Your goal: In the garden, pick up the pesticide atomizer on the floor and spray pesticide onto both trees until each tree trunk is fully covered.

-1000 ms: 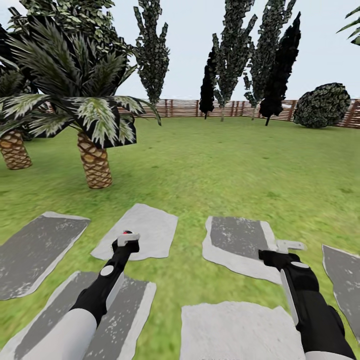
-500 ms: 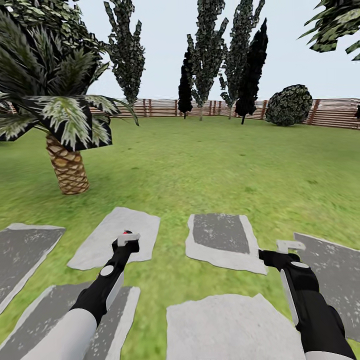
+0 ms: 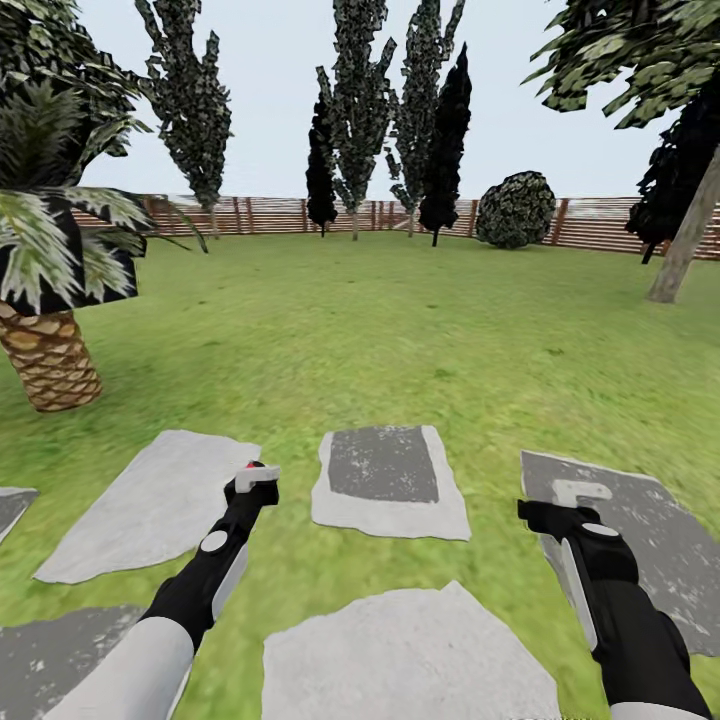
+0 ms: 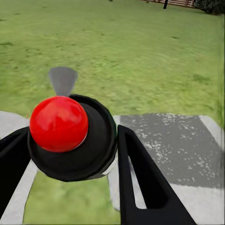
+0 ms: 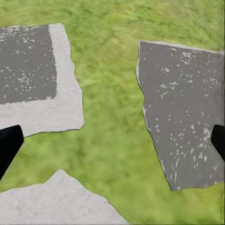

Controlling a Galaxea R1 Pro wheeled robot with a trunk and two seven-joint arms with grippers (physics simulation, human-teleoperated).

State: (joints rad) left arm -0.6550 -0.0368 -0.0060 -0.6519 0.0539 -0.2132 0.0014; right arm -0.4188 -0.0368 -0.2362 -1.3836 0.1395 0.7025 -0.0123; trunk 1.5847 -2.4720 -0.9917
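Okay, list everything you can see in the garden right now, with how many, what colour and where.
lawn: one, green, running from the robot to the fence
fence: one, brown slats, along the far edge
paving slabs: six, grey, set in the grass near the robot
palm: one, scaly tan trunk, left
cypresses: several, mottled green or near-black, by the fence
bush: one, round, dark green, by the fence
tree: one, leaning grey-brown trunk, far right
pesticide atomizer: one, black with a red knob, between the left tool's fingers
left tool: one, black, shut on the atomizer
right tool: one, black, open over a slab
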